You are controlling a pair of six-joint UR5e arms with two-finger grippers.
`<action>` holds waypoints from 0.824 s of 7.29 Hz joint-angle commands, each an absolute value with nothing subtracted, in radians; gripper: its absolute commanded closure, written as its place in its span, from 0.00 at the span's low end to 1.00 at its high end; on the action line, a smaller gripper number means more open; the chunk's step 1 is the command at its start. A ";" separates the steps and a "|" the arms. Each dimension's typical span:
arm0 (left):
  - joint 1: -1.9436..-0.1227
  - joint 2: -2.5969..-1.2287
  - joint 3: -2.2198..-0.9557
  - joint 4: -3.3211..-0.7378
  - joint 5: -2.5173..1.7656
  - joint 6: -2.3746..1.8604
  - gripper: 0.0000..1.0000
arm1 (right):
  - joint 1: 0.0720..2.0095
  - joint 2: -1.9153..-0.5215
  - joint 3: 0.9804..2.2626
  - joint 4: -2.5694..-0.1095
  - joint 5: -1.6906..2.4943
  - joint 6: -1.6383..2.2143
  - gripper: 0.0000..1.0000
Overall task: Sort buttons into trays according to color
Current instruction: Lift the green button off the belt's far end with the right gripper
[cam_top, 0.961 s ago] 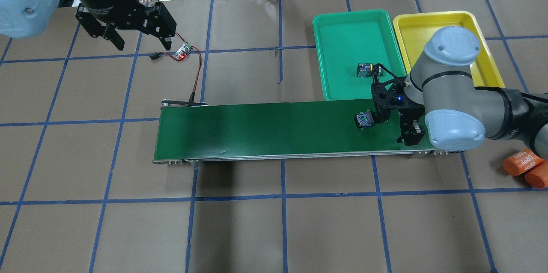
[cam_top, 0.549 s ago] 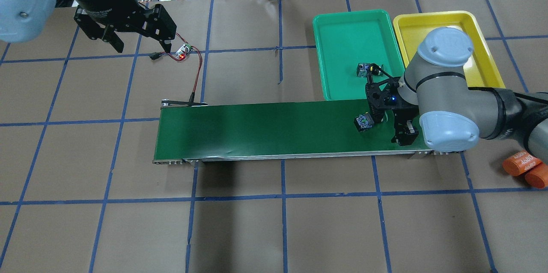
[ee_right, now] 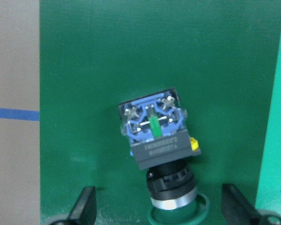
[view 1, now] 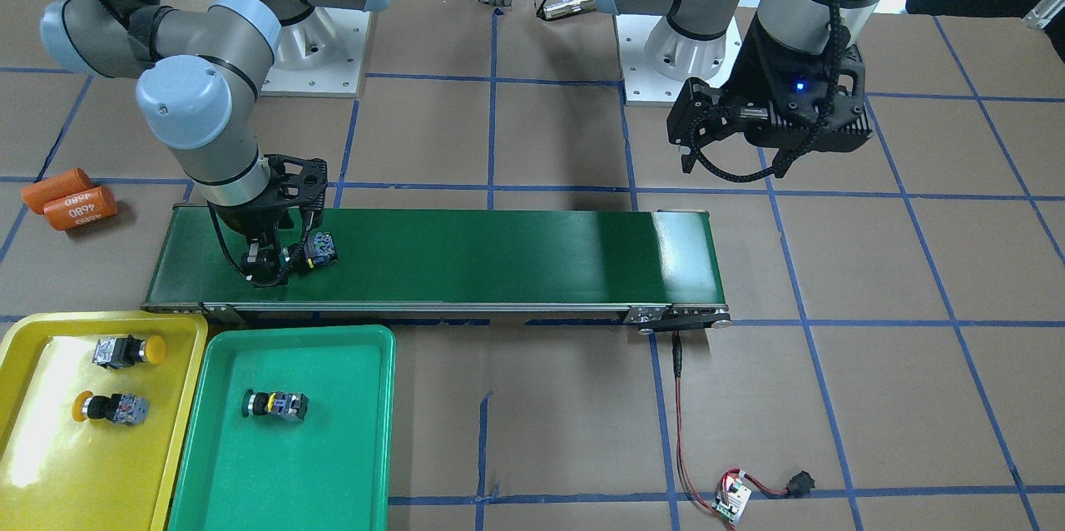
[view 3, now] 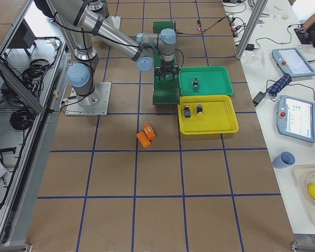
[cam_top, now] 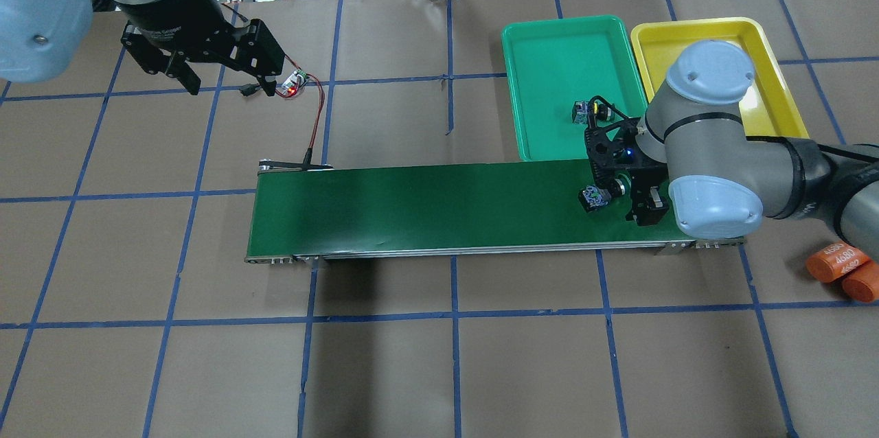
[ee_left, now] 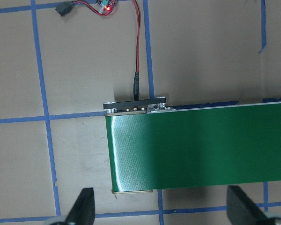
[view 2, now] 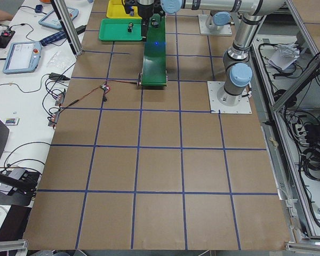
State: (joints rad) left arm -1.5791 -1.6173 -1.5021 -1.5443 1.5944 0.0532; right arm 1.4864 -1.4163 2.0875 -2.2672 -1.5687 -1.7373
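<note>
Dark-green conveyor belt (cam_top: 426,208), green-capped button (ee_right: 157,138) between spread right jaws, left jaws also apart

Table (cam_top: 439,369) covered in brown paper and divided into squares by blue tape (cam_top: 454,314); white side bench (view 3: 304,178) set along one edge, on which two screen tablets (view 3: 295,118) and a blue cup (view 3: 284,159) are laid; aluminium post (view 3: 250,26) fixed at the table's edge; cable bundles (view 2: 313,160) gathered behind the frame.
</note>
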 commanded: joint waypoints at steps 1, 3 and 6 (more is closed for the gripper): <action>-1.585 -1.624 -1.490 -1.549 1.597 0.038 0.00 | 1.486 -1.414 2.085 -2.267 -1.577 -1.749 0.26; -1.606 -1.632 -1.486 -1.557 1.598 -0.040 0.00 | 1.485 -1.399 2.082 -2.270 -1.650 -1.782 0.99; -1.606 -1.628 -1.486 -1.557 1.597 -0.041 0.00 | 1.470 -1.362 1.967 -2.269 -1.657 -1.786 1.00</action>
State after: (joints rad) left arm -1.6054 -1.6312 -1.4865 -1.5568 1.5970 -0.0395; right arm 1.4814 -1.3880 2.0235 -2.2725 -1.6533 -1.7816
